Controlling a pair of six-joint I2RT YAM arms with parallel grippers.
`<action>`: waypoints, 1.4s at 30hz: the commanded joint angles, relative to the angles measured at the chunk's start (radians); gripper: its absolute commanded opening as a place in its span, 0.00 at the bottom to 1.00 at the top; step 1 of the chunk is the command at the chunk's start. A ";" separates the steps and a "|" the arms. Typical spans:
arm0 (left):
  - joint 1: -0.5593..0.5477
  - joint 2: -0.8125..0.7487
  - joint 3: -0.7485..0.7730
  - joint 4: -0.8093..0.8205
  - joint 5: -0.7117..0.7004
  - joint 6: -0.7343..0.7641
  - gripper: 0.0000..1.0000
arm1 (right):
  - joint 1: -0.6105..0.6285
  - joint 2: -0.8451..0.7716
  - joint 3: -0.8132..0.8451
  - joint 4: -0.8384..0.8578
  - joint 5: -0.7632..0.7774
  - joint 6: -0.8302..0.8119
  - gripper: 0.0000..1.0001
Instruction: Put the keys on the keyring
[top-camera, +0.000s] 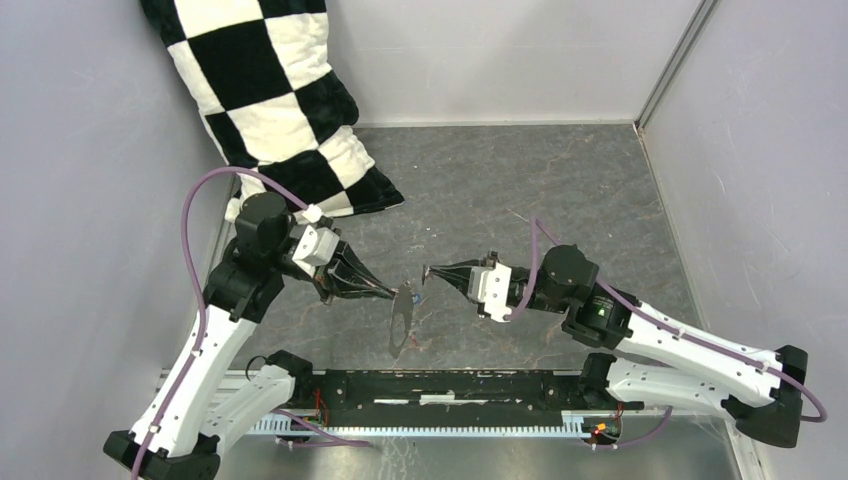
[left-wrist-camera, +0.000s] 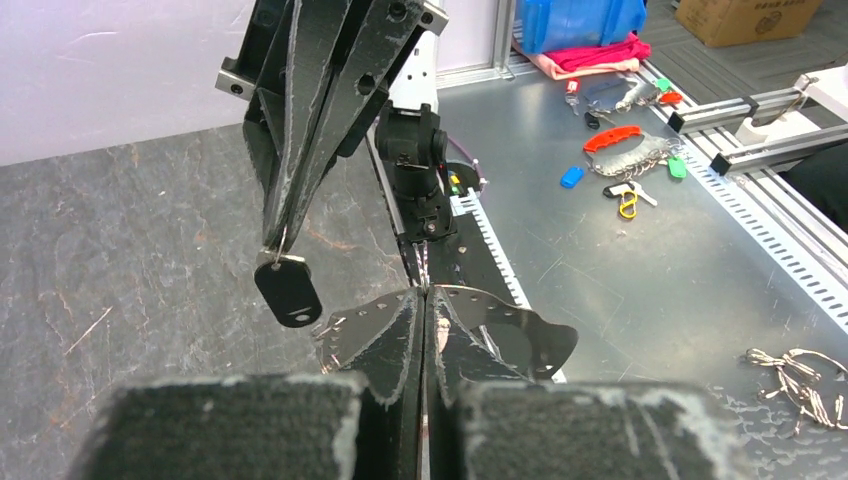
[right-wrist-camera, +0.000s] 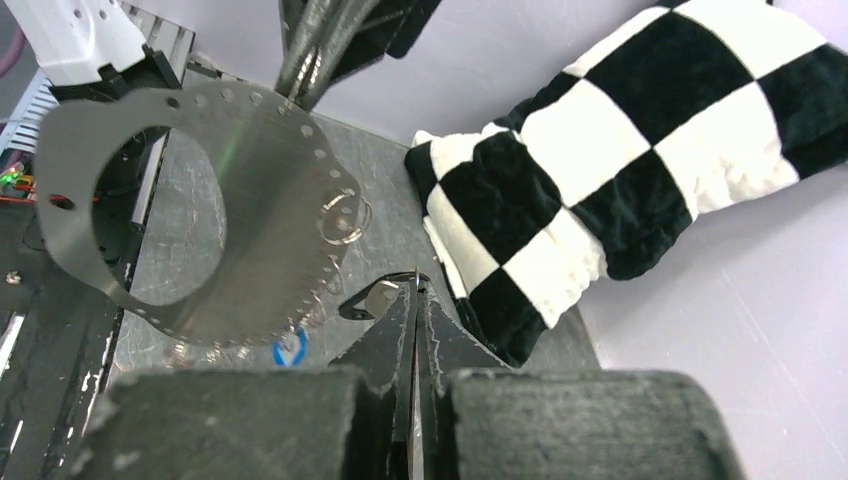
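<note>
you're mid-task, and the key in hand isn't on yet. your left gripper (top-camera: 392, 293) has its fingers pressed together on the rim of the keyring (top-camera: 401, 322). it holds that flat grey hoop on edge, up off the table (top-camera: 560, 190), between the two arms. your right gripper (top-camera: 428, 270) is pinched tight too, and the dark key (left-wrist-camera: 288, 290) hangs from its tip. the key is close beside the hoop, but no link between them shows.

in the right wrist view a couple of small split rings (right-wrist-camera: 345, 215) sit in the holes along the hoop's band. a blue tag (right-wrist-camera: 290, 347) shows at its lower edge (it seems to hang from the hoop). in the top view i can spot a red-tagged key by the hoop too.

by my reading, at least two keys are on. what's left for you is to bring the dark key's loop to a hole or split ring and thread it. after that, fetch whatever remains.
</note>
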 joint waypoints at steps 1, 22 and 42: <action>-0.002 0.014 0.059 0.034 0.066 0.006 0.02 | 0.034 -0.032 0.075 0.000 -0.005 -0.039 0.00; -0.002 -0.049 0.021 0.028 0.080 0.275 0.02 | 0.162 0.033 0.175 -0.076 -0.030 -0.185 0.01; -0.002 -0.053 0.002 0.024 0.058 0.232 0.02 | 0.247 0.091 0.242 -0.106 0.013 -0.226 0.00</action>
